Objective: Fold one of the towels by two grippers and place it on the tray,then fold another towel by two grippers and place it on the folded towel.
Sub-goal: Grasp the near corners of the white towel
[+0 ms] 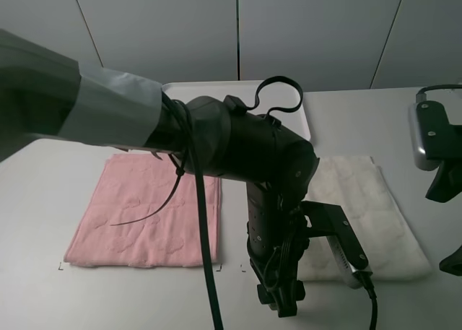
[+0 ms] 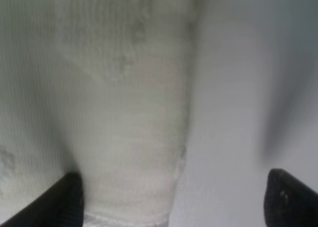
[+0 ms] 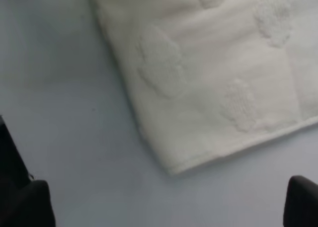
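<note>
A white towel lies flat on the right of the table, and a pink towel lies flat on the left. A white tray stands behind them, mostly hidden by my left arm. My left gripper reaches across to the white towel's front left corner. In the left wrist view it is open, with the towel's edge between its fingers. My right gripper hangs at the towel's front right corner. In the right wrist view it is open just above that corner, holding nothing.
The grey table carries small black corner marks near the pink towel's front edge. A cable hangs from my left arm across the pink towel's right side. A panelled wall stands behind the table.
</note>
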Motion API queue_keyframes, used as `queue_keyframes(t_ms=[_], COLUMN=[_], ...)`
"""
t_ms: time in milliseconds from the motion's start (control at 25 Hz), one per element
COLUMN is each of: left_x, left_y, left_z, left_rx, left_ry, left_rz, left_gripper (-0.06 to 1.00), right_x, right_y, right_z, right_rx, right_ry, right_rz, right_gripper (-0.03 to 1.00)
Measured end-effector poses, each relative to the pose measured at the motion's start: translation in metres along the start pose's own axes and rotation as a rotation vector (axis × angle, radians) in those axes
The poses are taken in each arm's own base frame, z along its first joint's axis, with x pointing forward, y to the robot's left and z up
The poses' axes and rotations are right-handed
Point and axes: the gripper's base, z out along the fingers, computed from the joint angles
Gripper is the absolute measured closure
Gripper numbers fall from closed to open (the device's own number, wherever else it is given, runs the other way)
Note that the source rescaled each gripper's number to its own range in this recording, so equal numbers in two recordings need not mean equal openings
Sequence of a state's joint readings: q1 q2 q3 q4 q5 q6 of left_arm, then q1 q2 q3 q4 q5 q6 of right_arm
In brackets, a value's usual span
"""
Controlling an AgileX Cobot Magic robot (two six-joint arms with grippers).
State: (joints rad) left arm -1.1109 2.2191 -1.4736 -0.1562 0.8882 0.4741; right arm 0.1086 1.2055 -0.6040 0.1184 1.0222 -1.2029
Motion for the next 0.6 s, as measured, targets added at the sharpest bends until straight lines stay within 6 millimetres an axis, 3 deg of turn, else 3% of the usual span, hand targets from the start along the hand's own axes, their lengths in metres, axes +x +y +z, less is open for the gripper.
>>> queue_keyframes(t_ms=[240, 600], left_x=[0.000, 0.000], left_y=[0.000, 0.000], left_z=[0.000, 0.000], left_rx=[0.000, -0.001], left_ry=[0.000, 0.001], left_rz=[0.000, 0.001], left_gripper=[0.00, 0.00], right_x=[0.001, 0.022], right_y=[-0.003, 0.023], right_z=[0.018, 0.061], right_rx=[-0.052, -0.029], right_ry=[0.024, 0.058], right_rz=[-0.076, -0.191], right_gripper=[-0.03, -0.03])
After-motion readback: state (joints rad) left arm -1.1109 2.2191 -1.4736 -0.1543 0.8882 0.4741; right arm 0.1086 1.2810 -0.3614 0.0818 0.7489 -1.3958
